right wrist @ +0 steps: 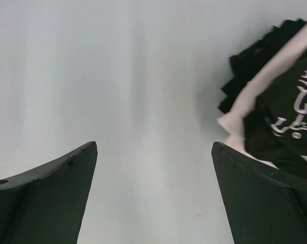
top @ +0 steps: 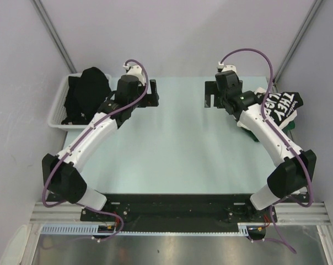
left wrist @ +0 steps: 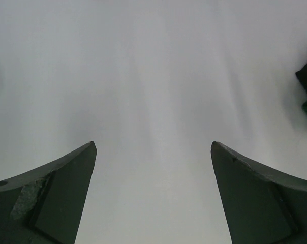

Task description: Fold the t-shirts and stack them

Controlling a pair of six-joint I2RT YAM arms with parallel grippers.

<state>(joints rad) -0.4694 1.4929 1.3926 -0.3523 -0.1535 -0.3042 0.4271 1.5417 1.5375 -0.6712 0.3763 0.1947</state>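
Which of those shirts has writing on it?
The lettered shirt lying on the right, black with white block letters. The dark shirt in the basket on the left shows no print.

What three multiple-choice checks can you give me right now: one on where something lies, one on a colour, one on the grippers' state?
1. Where on the table does the lettered shirt lie?
A. at the centre
B. at the far right, beside the right arm
C. at the near-left corner

2. What colour is the clothing heaped in the basket?
A. white
B. red
C. black

3. How do the left gripper and right gripper stand?
A. both open, holding nothing
B. both shut
C. left shut on a shirt

Answers:
1 B: the top view shows it at the far right, next to that arm.
2 C: the heap is black against the white basket.
3 A: each wrist view shows the fingers wide apart with only bare table between them.
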